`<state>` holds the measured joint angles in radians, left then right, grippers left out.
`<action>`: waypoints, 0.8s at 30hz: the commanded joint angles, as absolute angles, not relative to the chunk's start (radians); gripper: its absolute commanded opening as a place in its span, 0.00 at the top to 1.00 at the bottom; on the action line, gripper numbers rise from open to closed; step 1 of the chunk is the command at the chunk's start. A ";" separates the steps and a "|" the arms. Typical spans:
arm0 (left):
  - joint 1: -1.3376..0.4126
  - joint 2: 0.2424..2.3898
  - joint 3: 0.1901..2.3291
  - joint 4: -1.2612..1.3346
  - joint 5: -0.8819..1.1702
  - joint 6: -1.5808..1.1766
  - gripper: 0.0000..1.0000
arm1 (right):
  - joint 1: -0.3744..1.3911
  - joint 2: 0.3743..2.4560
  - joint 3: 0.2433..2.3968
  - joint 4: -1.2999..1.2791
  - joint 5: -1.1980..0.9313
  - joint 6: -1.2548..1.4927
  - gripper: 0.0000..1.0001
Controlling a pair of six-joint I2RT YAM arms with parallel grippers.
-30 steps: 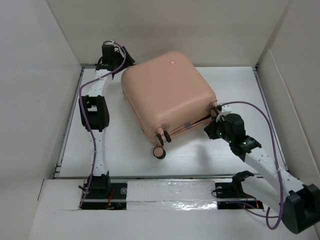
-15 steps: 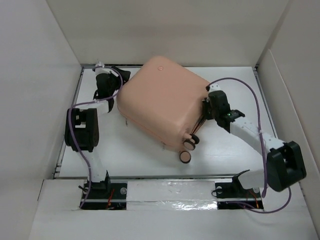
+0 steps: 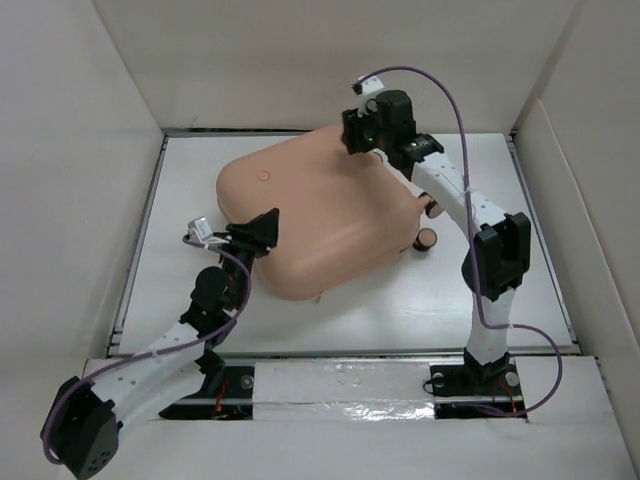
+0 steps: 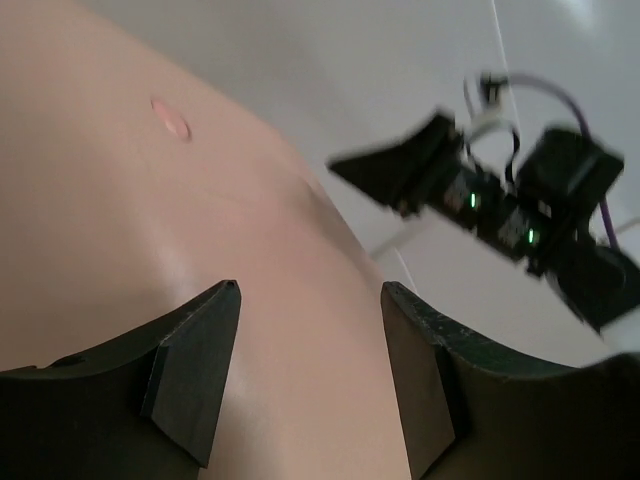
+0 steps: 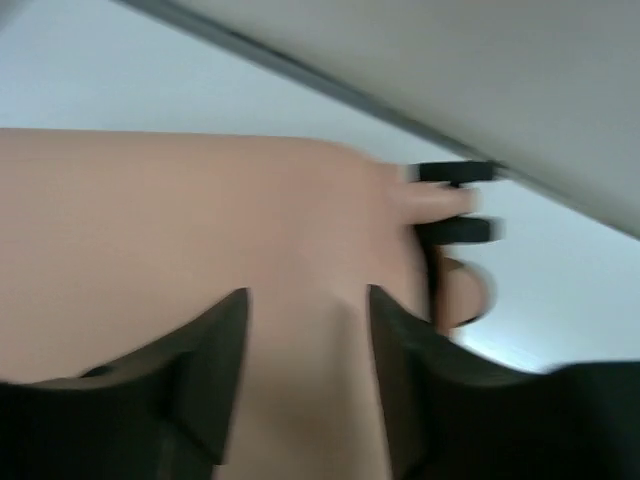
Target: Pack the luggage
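The luggage (image 3: 320, 215) is lying shut in the middle of the frame. The left claw (image 3: 262, 232) at its lower left and the right claw (image 3: 362, 138) at its top are gaping, holding nothing. Packing is looking nearly done.

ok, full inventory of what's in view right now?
luggage: one, peach-pink, lying flat mid-table
logo dot: one, pink, on its top shell
caster wheels: two showing, pink and black, at its right side
table: one, white, under it all
walls: white, around the table
cables: two, purple, one per arm
arms: two, white and black, bases at near edge
left claw: black, open, at the luggage's near-left edge
right claw: black, open, at its far edge
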<state>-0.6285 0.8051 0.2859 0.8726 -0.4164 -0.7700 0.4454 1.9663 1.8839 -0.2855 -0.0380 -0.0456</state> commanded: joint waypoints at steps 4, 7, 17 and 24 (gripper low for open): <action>-0.782 0.605 0.216 0.270 -0.546 -0.868 0.43 | 0.563 2.054 2.271 -0.509 -0.327 0.013 0.22; -0.772 0.517 0.271 0.221 -0.617 -0.833 0.39 | 0.563 1.918 2.182 -0.482 -0.264 -0.035 0.20; -0.742 0.500 0.451 0.094 -0.638 -0.827 0.74 | 0.633 0.993 0.875 0.063 -0.093 0.149 1.00; -0.720 0.556 0.371 0.161 -0.479 -0.847 0.79 | 0.767 0.729 0.408 0.297 -0.092 0.244 1.00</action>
